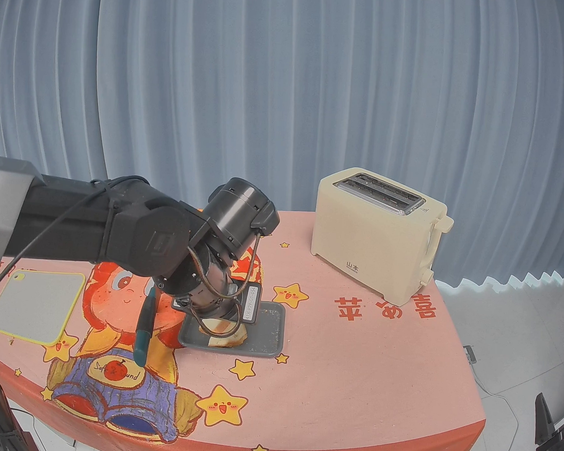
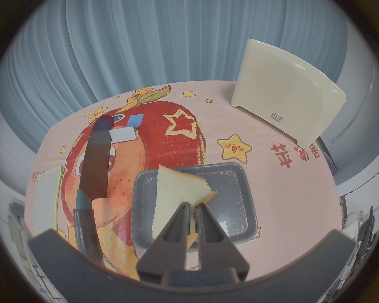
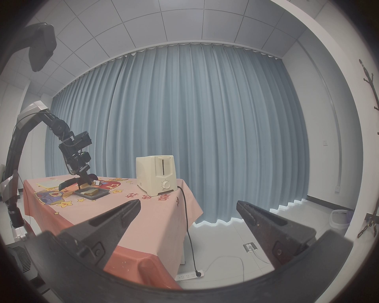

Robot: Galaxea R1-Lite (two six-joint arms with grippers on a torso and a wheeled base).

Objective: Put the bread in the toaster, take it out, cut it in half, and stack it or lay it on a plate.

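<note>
Pale bread [image 2: 173,191], one slice with a tan crust, is pinched at its edge by the left claw [image 2: 192,206]. The claw's two dark fingers [image 2: 177,225] are pressed almost together, with only the slice's thickness between them. The bread stands tilted, and its lower part is over the grey tray [image 2: 233,185] directly beneath the claw. Whether it still touches the tray cannot be told. The tray is shallow and rectangular, dusted with crumbs, and it rests on the worktop [image 1: 362,369], which is covered by a pink cartoon cloth with stars.

Just beside the left claw, on the side away from the right arm, a knife [image 2: 94,165] lies flat on the cloth. Its dark handle is nearer the claw's base and its blade points away. Farther out past the knife, near the worktop's edge, lies a pale cutting board [image 1: 36,305] with a yellow rim.

Ahead of the left claw and off toward the right arm's side, well apart from the tray, stands a cream two-slot toaster [image 1: 376,234] with its slots facing up.

The right claw [image 3: 187,205] is spread wide. It hangs out past the worktop's end, over the floor, well apart from everything on the cloth, with the toaster's lever end facing it.
</note>
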